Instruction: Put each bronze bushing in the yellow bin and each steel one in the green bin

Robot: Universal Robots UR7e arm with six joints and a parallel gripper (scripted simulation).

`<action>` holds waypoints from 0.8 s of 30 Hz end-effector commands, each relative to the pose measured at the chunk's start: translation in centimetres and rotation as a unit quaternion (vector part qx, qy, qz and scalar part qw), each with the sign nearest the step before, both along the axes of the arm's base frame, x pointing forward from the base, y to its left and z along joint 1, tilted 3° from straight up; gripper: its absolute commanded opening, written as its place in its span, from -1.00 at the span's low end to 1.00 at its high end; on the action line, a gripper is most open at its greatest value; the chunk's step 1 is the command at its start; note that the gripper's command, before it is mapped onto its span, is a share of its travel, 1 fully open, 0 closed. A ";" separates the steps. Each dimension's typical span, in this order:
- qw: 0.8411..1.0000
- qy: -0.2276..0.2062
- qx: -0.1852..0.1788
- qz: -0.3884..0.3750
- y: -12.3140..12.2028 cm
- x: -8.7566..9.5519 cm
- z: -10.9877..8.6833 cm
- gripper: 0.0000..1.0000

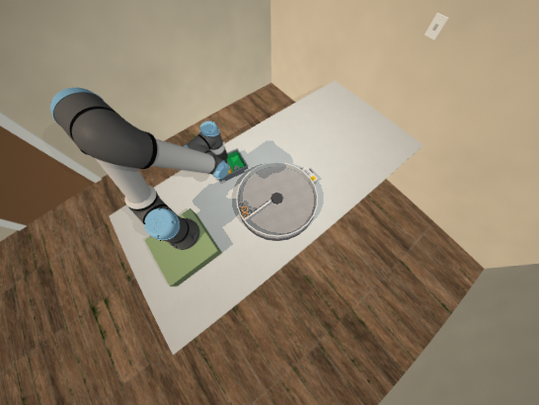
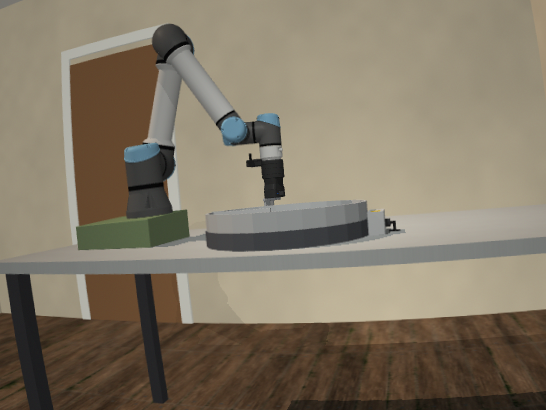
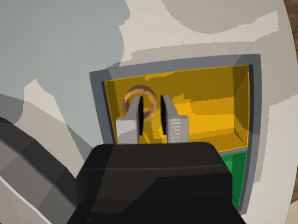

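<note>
My gripper (image 2: 269, 202) (image 3: 152, 107) points down over the yellow bin (image 3: 210, 115). Its fingers stand partly apart with nothing held between them. A bronze bushing (image 3: 126, 104) lies in the yellow bin below the fingers; the left finger hides part of it. The green bin (image 1: 237, 159) (image 3: 239, 180) adjoins the yellow one; most of it is hidden by the gripper body in the wrist view. The turntable (image 1: 291, 212) (image 2: 285, 220) carries a small cluster of bronze bushings (image 1: 244, 213) and steel ones at its left edge, against the bar (image 1: 259, 209). Their exact number is unclear.
The turntable's raised rim stands close beside the bins. A small white fixture (image 2: 377, 224) with a yellow spot is at the turntable's far right side. The arm's green base block (image 1: 185, 262) (image 2: 120, 235) stands at the left of the table.
</note>
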State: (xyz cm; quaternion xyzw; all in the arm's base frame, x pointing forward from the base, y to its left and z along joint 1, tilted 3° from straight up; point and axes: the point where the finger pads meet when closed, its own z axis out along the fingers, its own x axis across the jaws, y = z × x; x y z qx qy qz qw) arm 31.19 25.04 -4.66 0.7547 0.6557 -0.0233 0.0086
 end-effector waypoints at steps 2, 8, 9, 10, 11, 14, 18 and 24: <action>1.000 -0.001 0.000 0.000 0.0 0.0 0.1 -0.16; 1.000 -0.001 0.000 0.000 0.2 0.1 3.2 -0.16; 1.000 -0.001 0.000 0.000 0.2 0.1 4.2 -0.16; 1.000 -0.001 0.000 0.000 0.2 0.2 5.2 -0.16; 1.000 -0.001 0.000 0.000 0.2 0.2 5.2 -0.16; 1.000 -0.001 0.000 0.000 0.3 0.2 6.2 -0.16; 1.000 -0.001 0.000 0.000 0.4 0.2 8.2 -0.16; 1.000 -0.001 0.000 0.000 0.5 0.3 10.2 -0.16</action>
